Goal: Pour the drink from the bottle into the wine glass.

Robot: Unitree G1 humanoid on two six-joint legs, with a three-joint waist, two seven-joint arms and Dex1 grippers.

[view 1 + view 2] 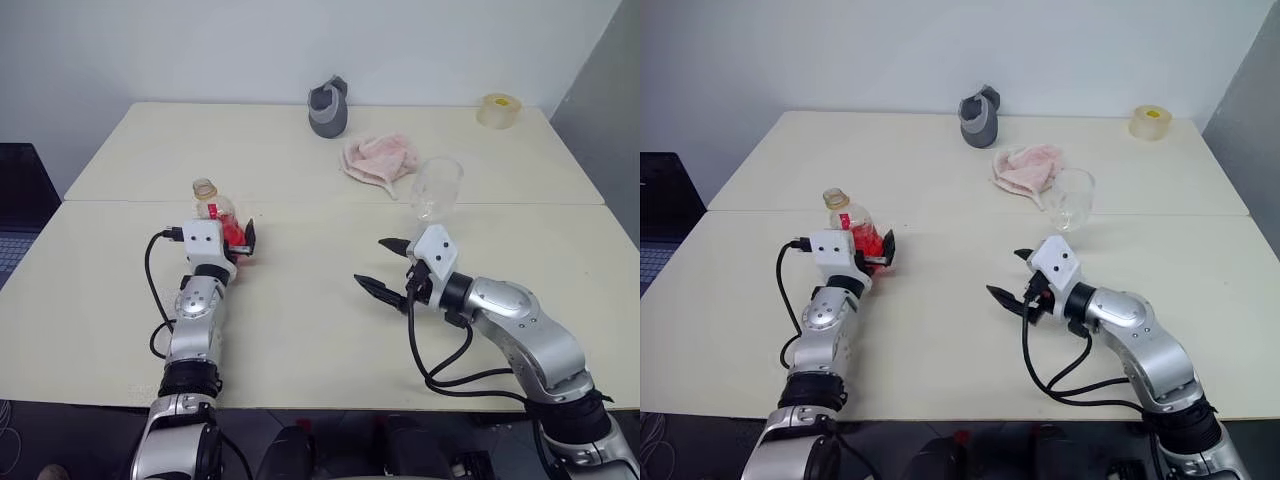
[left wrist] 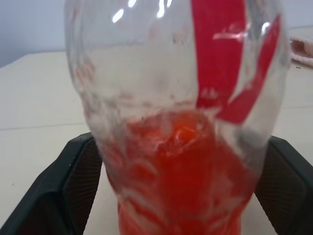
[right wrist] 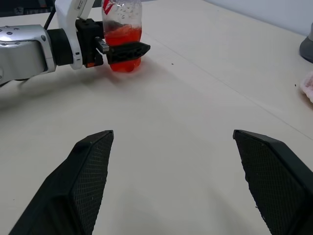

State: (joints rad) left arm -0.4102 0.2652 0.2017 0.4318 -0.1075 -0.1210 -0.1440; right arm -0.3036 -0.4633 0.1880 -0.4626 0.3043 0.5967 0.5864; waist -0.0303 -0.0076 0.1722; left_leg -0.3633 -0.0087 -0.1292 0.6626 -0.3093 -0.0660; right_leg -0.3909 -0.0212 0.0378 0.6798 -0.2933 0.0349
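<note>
The left gripper stands with its fingers spread on either side of the bottle, which sits upright near the tabletop's left edge, red drink in its lower part. The right gripper hangs open and empty above the table's front middle. Just beyond it stands the wine glass; a pink cloth lies farther back.

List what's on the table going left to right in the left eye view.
bottle in the left gripper → grey shoe → pink cloth → right gripper → wine glass → tape roll
</note>
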